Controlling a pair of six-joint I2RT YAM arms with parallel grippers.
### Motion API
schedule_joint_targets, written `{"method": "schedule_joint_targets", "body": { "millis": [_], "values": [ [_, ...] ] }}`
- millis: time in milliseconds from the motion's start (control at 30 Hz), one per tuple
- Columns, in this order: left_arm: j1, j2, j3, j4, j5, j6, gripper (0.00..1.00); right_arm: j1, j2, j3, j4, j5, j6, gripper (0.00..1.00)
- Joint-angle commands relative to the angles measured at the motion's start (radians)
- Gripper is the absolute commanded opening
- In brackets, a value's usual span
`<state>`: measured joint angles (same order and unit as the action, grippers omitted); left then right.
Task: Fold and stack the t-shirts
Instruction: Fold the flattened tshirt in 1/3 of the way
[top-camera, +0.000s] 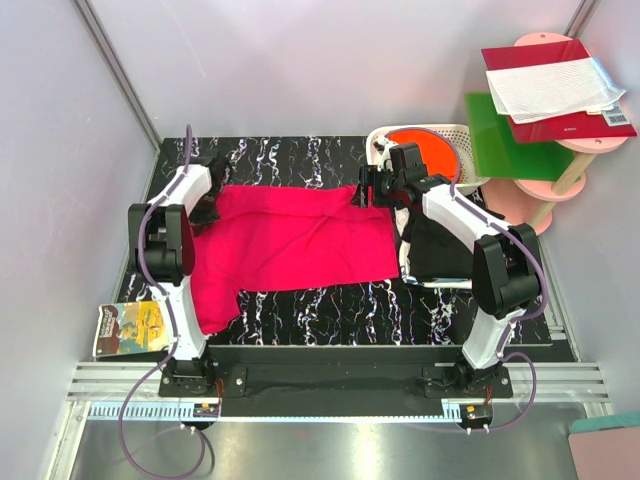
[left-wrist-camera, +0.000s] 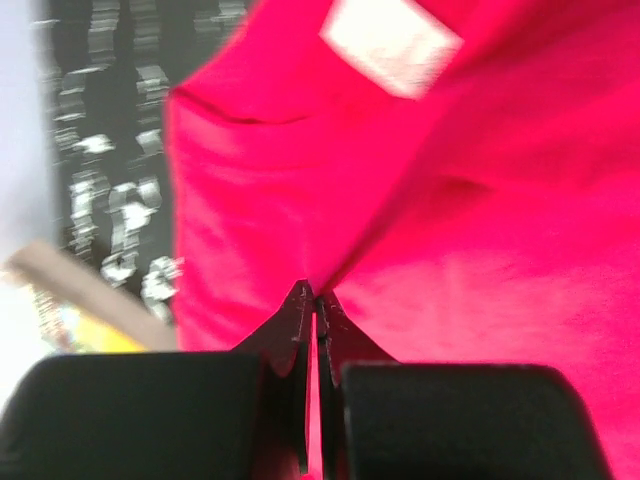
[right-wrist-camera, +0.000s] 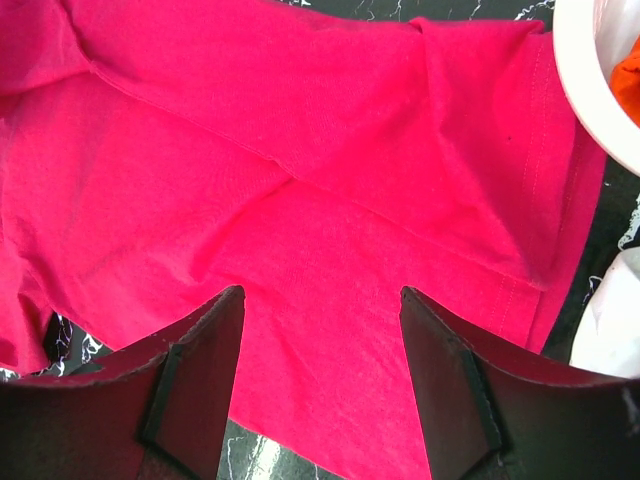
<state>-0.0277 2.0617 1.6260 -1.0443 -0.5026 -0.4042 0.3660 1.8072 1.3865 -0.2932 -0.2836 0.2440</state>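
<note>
A pink-red t-shirt (top-camera: 290, 240) lies spread across the black marbled table (top-camera: 330, 305), one end hanging toward the front left. My left gripper (top-camera: 208, 207) is at the shirt's far left edge and is shut on a fold of its cloth (left-wrist-camera: 400, 200); a white label (left-wrist-camera: 392, 42) shows on it. My right gripper (top-camera: 366, 192) hovers open over the shirt's far right edge (right-wrist-camera: 320, 230), holding nothing. A black t-shirt (top-camera: 440, 250) lies folded under the right arm. An orange garment (top-camera: 425, 152) sits in a white basket (top-camera: 462, 137).
A yellow printed booklet (top-camera: 133, 328) lies at the table's front left corner. Right of the table stand a green board (top-camera: 510, 135), pink round shelves (top-camera: 555, 185) and a red book with white cloth (top-camera: 555, 85). Grey walls close in the left and back.
</note>
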Motion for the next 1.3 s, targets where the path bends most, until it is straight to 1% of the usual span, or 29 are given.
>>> {"method": "schedule_joint_targets", "body": {
  "millis": [0, 67, 100, 167, 200, 267, 300, 333, 367, 400, 500, 567, 633, 667, 733, 767, 867, 900, 967, 1000, 1033, 1067, 1100, 1133, 1267],
  "values": [
    [0.015, -0.113, 0.098, -0.100, -0.197, -0.036, 0.00, -0.004, -0.043, -0.006, 0.037, -0.035, 0.006, 0.71],
    [0.014, -0.121, 0.142, -0.132, -0.240, -0.031, 0.00, -0.004, -0.043, -0.010, 0.039, -0.040, 0.008, 0.72],
    [0.014, -0.123, 0.193, -0.143, -0.247, -0.031, 0.00, -0.006, -0.043, -0.012, 0.040, -0.040, 0.008, 0.72],
    [0.014, -0.118, 0.233, -0.152, -0.244, -0.007, 0.00, -0.004, -0.045, -0.017, 0.039, -0.040, 0.005, 0.72],
    [0.012, -0.109, 0.285, -0.164, -0.260, -0.008, 0.00, -0.006, -0.046, -0.018, 0.039, -0.040, 0.003, 0.72],
    [0.005, -0.074, 0.342, -0.193, -0.272, 0.021, 0.00, -0.004, -0.054, -0.023, 0.040, -0.035, 0.000, 0.72],
    [-0.003, -0.060, 0.424, -0.206, -0.289, 0.027, 0.00, -0.004, -0.052, -0.023, 0.039, -0.031, -0.003, 0.72],
    [-0.027, -0.037, 0.464, -0.212, -0.306, 0.060, 0.00, -0.004, -0.054, -0.023, 0.040, -0.031, -0.005, 0.72],
    [-0.043, -0.028, 0.506, -0.221, -0.351, 0.073, 0.00, -0.004, -0.052, -0.023, 0.040, -0.031, -0.005, 0.72],
    [-0.058, -0.020, 0.587, -0.227, -0.364, 0.086, 0.00, -0.004, -0.051, -0.021, 0.040, -0.029, -0.005, 0.72],
    [-0.147, -0.034, 0.638, -0.218, -0.392, 0.136, 0.00, -0.006, -0.043, -0.021, 0.040, -0.034, -0.005, 0.72],
    [-0.170, -0.054, 0.606, -0.238, -0.415, 0.122, 0.00, -0.004, -0.039, -0.023, 0.037, -0.035, -0.003, 0.72],
    [-0.182, -0.106, 0.481, -0.263, -0.410, 0.064, 0.00, -0.004, -0.037, -0.027, 0.039, -0.032, -0.009, 0.72],
    [-0.182, -0.127, 0.360, -0.266, -0.409, 0.042, 0.00, -0.004, -0.036, -0.030, 0.039, -0.031, -0.012, 0.72],
    [-0.182, -0.195, 0.231, -0.264, -0.434, -0.022, 0.00, -0.006, -0.034, -0.032, 0.039, -0.032, -0.014, 0.72],
    [-0.181, -0.215, 0.116, -0.264, -0.442, -0.047, 0.00, -0.006, -0.032, -0.032, 0.039, -0.034, -0.014, 0.72],
    [-0.158, -0.265, -0.045, -0.269, -0.438, -0.125, 0.00, -0.006, -0.023, -0.027, 0.037, -0.052, -0.011, 0.72],
    [-0.131, -0.275, -0.069, -0.275, -0.439, -0.169, 0.00, -0.006, -0.022, -0.026, 0.037, -0.058, -0.008, 0.72],
    [-0.086, -0.270, -0.116, -0.287, -0.438, -0.185, 0.00, -0.006, -0.019, -0.023, 0.039, -0.071, -0.005, 0.72],
    [-0.074, -0.255, -0.121, -0.293, -0.438, -0.200, 0.07, -0.006, -0.019, -0.024, 0.039, -0.074, -0.003, 0.72],
    [-0.064, -0.247, -0.127, -0.312, -0.441, -0.208, 0.16, -0.006, -0.017, -0.024, 0.039, -0.077, -0.002, 0.72],
    [-0.060, -0.230, -0.127, -0.315, -0.448, -0.209, 0.30, -0.006, -0.017, -0.026, 0.039, -0.078, -0.003, 0.72],
    [-0.061, -0.223, -0.127, -0.324, -0.461, -0.225, 0.59, -0.006, -0.017, -0.027, 0.037, -0.080, -0.002, 0.72],
    [-0.061, -0.215, -0.115, -0.353, -0.477, -0.240, 0.99, -0.006, -0.017, -0.029, 0.035, -0.080, -0.003, 0.72],
    [-0.083, -0.209, -0.058, -0.372, -0.468, -0.252, 0.99, -0.006, -0.012, -0.027, 0.035, -0.081, 0.000, 0.73]
  ]
}}
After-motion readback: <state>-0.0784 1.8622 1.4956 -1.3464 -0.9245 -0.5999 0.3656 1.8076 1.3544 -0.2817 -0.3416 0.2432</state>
